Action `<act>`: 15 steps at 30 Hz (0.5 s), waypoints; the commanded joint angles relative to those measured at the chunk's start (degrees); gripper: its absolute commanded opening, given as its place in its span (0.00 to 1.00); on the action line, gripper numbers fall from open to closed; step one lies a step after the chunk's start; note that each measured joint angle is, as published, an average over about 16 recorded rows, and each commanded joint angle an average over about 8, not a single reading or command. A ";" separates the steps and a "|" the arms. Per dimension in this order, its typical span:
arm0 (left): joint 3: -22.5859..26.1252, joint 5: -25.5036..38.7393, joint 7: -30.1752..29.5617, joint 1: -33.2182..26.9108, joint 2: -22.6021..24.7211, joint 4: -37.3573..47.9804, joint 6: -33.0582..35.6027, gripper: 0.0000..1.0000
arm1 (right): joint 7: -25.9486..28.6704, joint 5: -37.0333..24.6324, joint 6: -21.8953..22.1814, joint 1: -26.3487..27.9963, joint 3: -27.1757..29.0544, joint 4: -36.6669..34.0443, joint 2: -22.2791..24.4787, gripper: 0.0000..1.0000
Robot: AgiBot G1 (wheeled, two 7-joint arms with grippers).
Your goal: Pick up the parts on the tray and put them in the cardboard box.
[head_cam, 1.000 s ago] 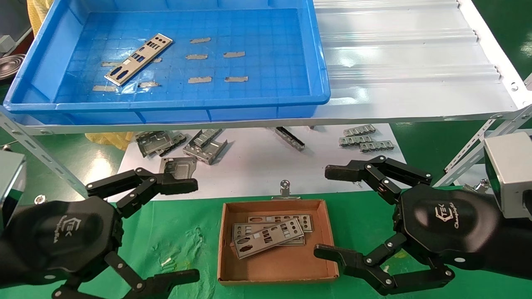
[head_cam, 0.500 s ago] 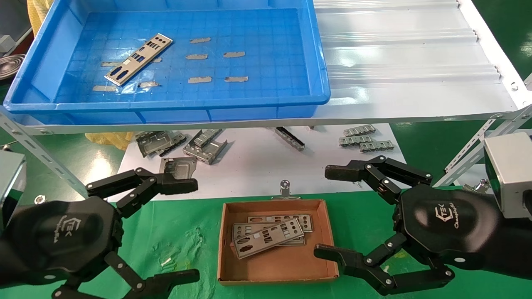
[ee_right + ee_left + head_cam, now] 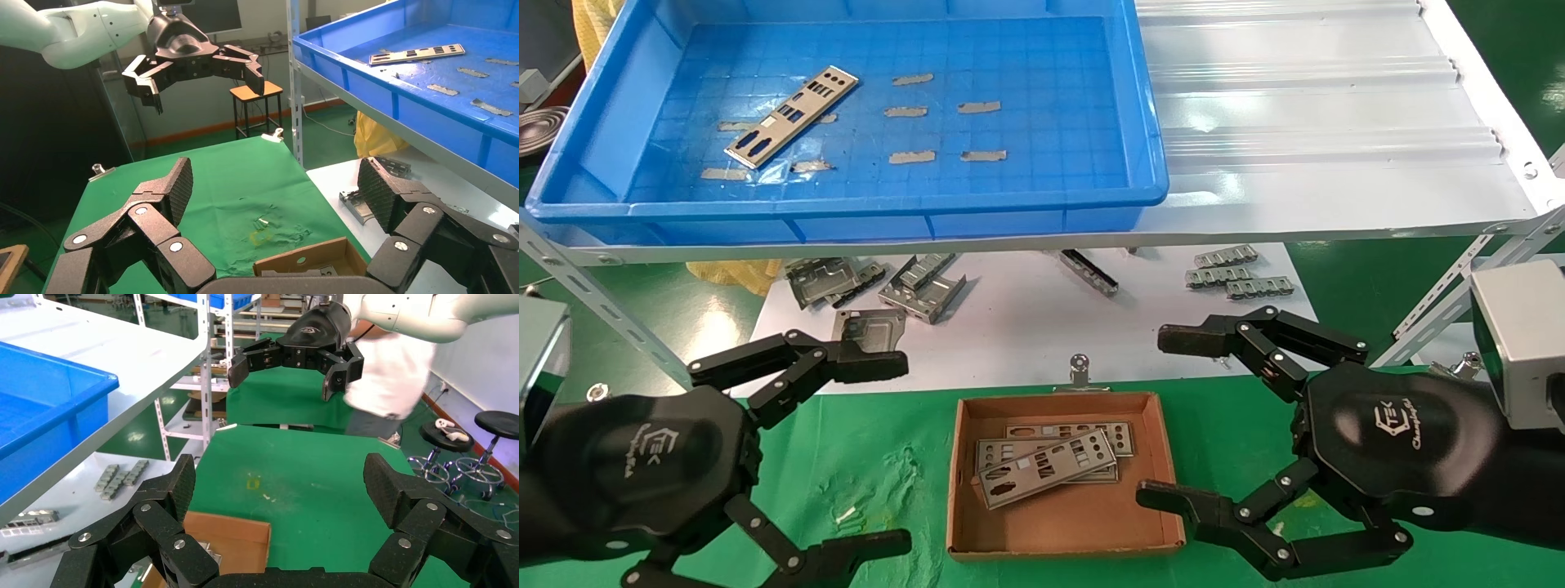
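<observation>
One silver part (image 3: 790, 115) lies aslant on the left floor of the blue tray (image 3: 1148, 131), on the raised white shelf; it also shows as a plate (image 3: 417, 54) in the right wrist view. The cardboard box (image 3: 965, 535) sits on the green cloth at bottom centre, with three plates (image 3: 1046, 465) stacked inside. My left gripper (image 3: 878, 453) hangs open to the left of the box, nothing between its fingers. My right gripper (image 3: 1164, 416) hangs open to the right of the box, also holding nothing. The box corner (image 3: 232, 536) shows below the left jaws, and its wall (image 3: 306, 260) below the right ones.
Folded grey brackets (image 3: 878, 286) and small ridged strips (image 3: 1234, 273) lie on a white sheet under the shelf. A metal clip (image 3: 1079, 371) stands just behind the box. Angled shelf struts (image 3: 592, 306) run near both arms.
</observation>
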 commanded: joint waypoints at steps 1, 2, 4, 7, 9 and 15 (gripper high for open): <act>0.00 0.00 0.00 0.00 0.00 0.00 0.00 1.00 | 0.00 0.00 0.00 0.00 0.00 0.00 0.00 1.00; 0.00 0.00 0.00 0.00 0.00 0.00 0.00 1.00 | 0.00 0.00 0.00 0.00 0.00 0.00 0.00 1.00; 0.00 0.00 0.00 0.00 0.00 0.00 0.00 1.00 | 0.00 0.00 0.00 0.00 0.00 0.00 0.00 1.00; 0.00 0.00 0.00 0.00 0.00 0.00 0.00 1.00 | 0.00 0.00 0.00 0.00 0.00 0.00 0.00 1.00; 0.00 0.00 0.00 0.00 0.00 0.00 0.00 1.00 | 0.00 0.00 0.00 0.00 0.00 0.00 0.00 1.00; 0.00 0.00 0.00 0.00 0.00 0.00 0.00 1.00 | 0.00 0.00 0.00 0.00 0.00 0.00 0.00 1.00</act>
